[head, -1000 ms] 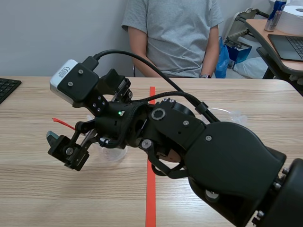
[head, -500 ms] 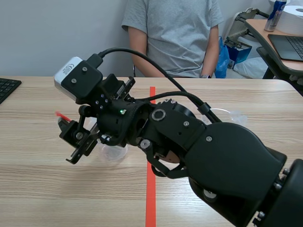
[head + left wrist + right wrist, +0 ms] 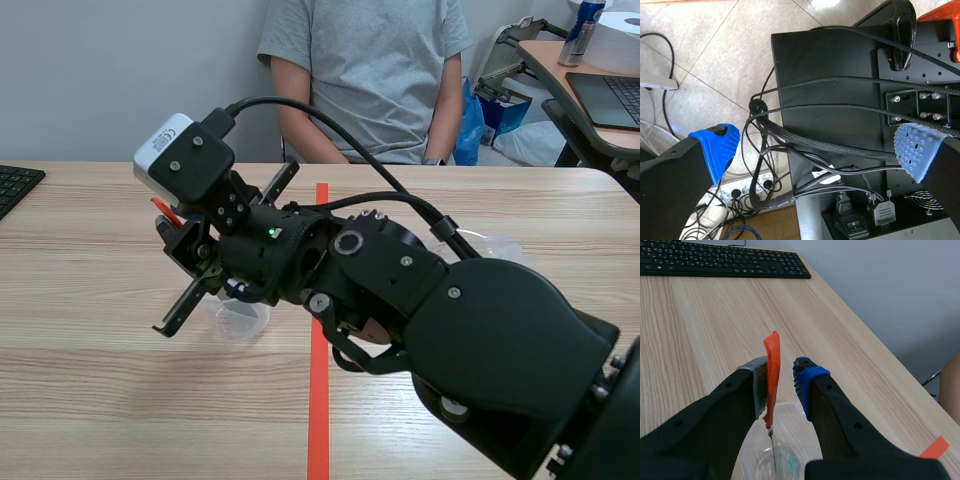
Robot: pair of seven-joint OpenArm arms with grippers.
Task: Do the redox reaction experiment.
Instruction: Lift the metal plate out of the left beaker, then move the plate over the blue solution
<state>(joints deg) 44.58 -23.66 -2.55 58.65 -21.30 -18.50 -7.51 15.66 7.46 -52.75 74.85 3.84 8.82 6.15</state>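
Note:
A clear plastic cup (image 3: 240,318) stands on the wooden table just left of the red tape line. A thin wire (image 3: 773,445) with an orange-red strip (image 3: 771,375) at its top rises from the cup (image 3: 790,452). My right gripper (image 3: 780,375) hangs over the cup with its fingers drawn in around the strip, which lies against the grey pad with the blue pad close on the other side. In the scene view the right gripper (image 3: 185,240) reaches across from the right, and the strip (image 3: 165,210) pokes up at its tip. My left gripper (image 3: 815,150) stands open off the table, over floor and cables.
A person in a grey shirt (image 3: 370,80) sits across the table. A black keyboard (image 3: 725,262) lies at the far left edge (image 3: 15,185). Another clear plastic piece (image 3: 495,243) lies right of the arm. A side desk with a laptop (image 3: 610,95) stands at back right.
My right gripper has swung up and toward the middle and closed from wide open onto the orange-red strip, which now stands more upright. The left gripper has not changed.

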